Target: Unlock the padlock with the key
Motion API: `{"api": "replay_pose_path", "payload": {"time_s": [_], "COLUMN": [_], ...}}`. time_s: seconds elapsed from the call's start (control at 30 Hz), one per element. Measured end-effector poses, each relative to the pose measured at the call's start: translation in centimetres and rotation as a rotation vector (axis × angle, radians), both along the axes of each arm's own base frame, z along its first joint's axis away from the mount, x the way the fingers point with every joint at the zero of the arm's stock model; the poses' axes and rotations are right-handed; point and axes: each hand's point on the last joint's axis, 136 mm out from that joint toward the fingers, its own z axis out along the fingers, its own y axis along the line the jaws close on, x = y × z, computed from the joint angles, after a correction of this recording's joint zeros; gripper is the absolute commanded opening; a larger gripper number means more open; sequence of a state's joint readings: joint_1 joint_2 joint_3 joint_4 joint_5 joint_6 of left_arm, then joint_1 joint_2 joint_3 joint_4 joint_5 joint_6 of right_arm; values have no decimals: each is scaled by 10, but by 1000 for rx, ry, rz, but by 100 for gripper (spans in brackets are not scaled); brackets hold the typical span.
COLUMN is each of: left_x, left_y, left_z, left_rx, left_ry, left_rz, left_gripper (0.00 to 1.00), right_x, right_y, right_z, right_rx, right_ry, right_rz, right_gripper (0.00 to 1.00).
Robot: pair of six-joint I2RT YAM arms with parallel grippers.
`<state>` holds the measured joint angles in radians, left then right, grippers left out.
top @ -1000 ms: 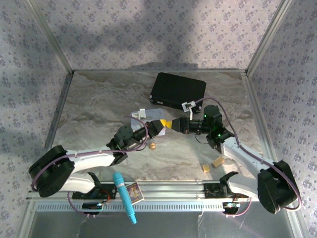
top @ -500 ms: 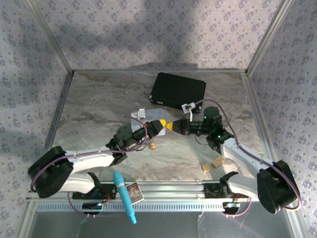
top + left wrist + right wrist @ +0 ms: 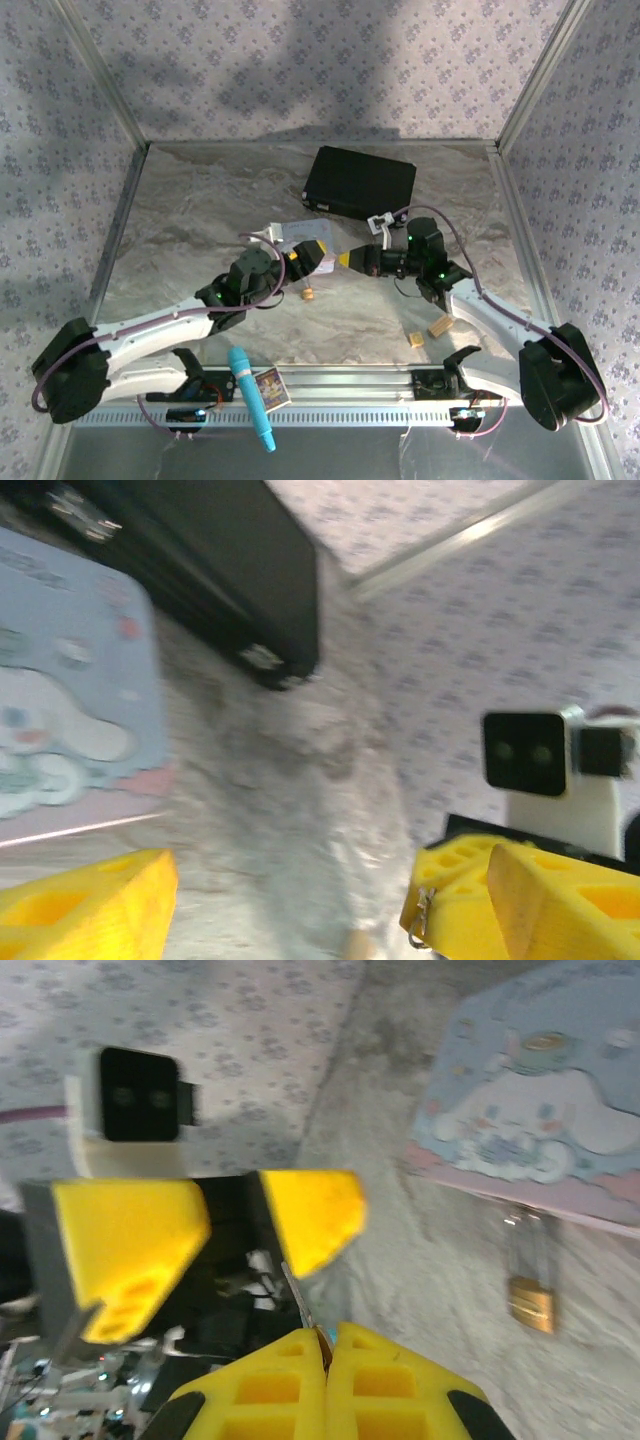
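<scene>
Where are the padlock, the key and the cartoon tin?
padlock (image 3: pixel 530 1303): right wrist view, on its brass body.
key (image 3: pixel 301 1302): right wrist view, on its thin blade.
cartoon tin (image 3: pixel 545 1120): right wrist view, on its lid.

brass-gold padlock (image 3: pixel 531 1303), silvery key (image 3: pixel 300 1305), pastel blue cartoon tin (image 3: pixel 540 1110), black case (image 3: pixel 360 183).

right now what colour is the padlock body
Brass-gold. The padlock shows best in the right wrist view.

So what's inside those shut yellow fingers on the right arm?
A thin silvery key sticks out from the right gripper; its pinched end is covered and cannot be seen.
</scene>
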<state>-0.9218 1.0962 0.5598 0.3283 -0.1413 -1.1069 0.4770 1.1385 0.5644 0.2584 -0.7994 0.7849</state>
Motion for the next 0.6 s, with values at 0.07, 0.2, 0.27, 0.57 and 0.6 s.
{"api": "replay_pose_path", "payload": {"time_s": [0.07, 0.2, 0.27, 0.57, 0.6], "left_x": [3, 0, -3, -10, -9], "left_y": [8, 19, 22, 26, 25], "left_z": [-4, -35, -57, -131, -136], "left_rx": [86, 246, 322, 487, 494], "left_ry": [14, 81, 125, 233, 238], "left_rz": [29, 36, 27, -6, -7], "left_gripper": [69, 65, 64, 57, 57], "right_x": [1, -2, -3, -9, -8], "right_y": [-4, -8, -8, -8, -8], "right_z": [-14, -36, -43, -71, -72], "right_rx": [-55, -156, -196, -295, -297], "right_ry": [17, 39, 40, 70, 70], "right_rz": [-25, -47, -47, -27, -28], "right_gripper": [0, 0, 0, 0, 0]}}
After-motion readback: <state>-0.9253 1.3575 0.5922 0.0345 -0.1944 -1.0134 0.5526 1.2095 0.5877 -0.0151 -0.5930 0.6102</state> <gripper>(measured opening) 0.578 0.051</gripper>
